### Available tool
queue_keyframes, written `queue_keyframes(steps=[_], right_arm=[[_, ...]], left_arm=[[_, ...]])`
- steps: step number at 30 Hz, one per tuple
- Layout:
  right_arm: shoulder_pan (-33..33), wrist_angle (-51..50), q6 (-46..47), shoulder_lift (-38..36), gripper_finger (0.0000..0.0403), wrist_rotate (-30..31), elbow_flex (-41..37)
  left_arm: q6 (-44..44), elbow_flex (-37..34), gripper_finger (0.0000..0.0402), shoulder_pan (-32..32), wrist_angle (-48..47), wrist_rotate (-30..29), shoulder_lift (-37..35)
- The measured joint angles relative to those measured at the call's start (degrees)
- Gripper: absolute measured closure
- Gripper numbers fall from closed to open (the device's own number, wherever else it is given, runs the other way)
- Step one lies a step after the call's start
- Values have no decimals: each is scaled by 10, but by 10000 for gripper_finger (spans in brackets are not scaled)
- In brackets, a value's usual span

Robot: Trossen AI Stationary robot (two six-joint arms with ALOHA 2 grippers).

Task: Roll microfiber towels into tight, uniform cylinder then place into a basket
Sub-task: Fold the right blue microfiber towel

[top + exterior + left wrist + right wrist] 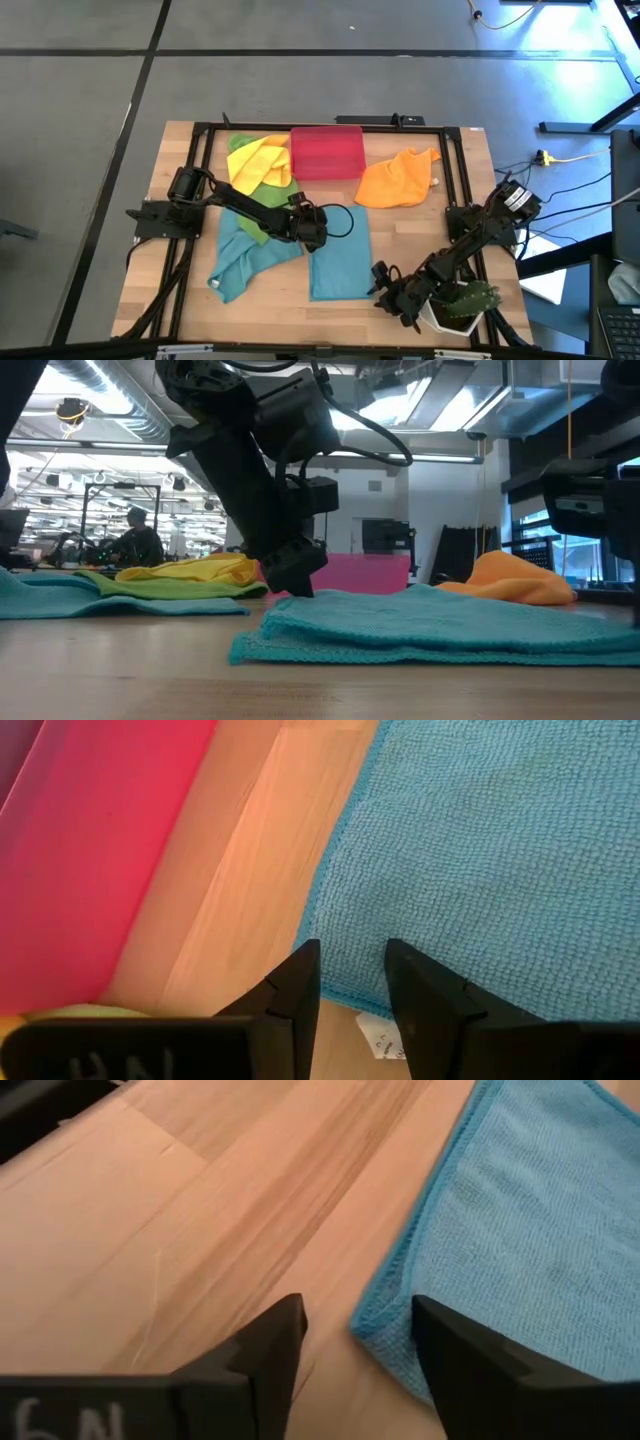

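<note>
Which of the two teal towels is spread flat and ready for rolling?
The rectangular teal towel at table centre, between both grippers; the other teal towel, to its left, lies crumpled.

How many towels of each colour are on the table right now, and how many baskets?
Teal-blue towels: 2 (flat one, crumpled one)
Yellow towel: 1
Green towel: 1
Orange towel: 1
Red-pink basket: 1
Total: 6 things, 5 of them towels
</note>
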Motion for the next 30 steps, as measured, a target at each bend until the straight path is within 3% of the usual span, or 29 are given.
queue_keyframes(steps=[18,30], right_arm=[[-1,-6,102,2,352,-24,-1],[-7,-6,77,2,393,-26,-2]], left_arm=[[-14,0,295,-15,10,9,1],[-29,0,295,-40,10,9,1]])
